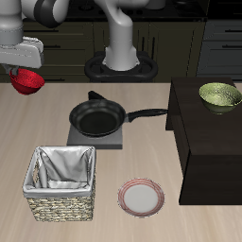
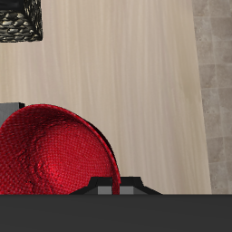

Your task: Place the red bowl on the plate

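Tool [image 1: 25,79] grips the red bowl [image 1: 28,82] aloft, well apart from the plate [image 1: 141,197].

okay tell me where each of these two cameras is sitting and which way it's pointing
Exterior view: high before the table, looking down and back at the frying pan, basket, plate and the arm's base.
Wrist view: on the gripper, looking down at the wooden tabletop; a finger shows.
Shared: the red bowl held in the gripper, and the basket's corner.
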